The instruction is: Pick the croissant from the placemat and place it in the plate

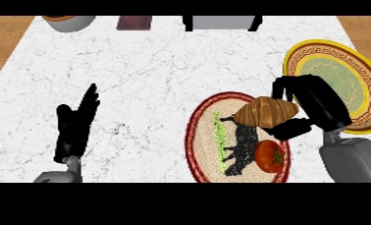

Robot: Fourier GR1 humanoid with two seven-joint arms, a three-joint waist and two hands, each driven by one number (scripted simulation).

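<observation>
A golden-brown croissant (266,110) lies on the upper right part of a round woven placemat (204,140) with a red rim. My right hand (319,102) is right beside it on its right, fingers curled over its far end and thumb under its near side, so it closes on the croissant. The yellow-rimmed plate (304,54) with a green centre lies just right of the placemat, partly hidden by that hand. My left hand (75,123) rests open at the lower left, fingers up.
A red tomato (270,155) sits on the placemat's lower right, close to my right wrist. At the counter's far edge stand a grey bowl (69,21), a dark brown block (135,22) and a grey box (221,22).
</observation>
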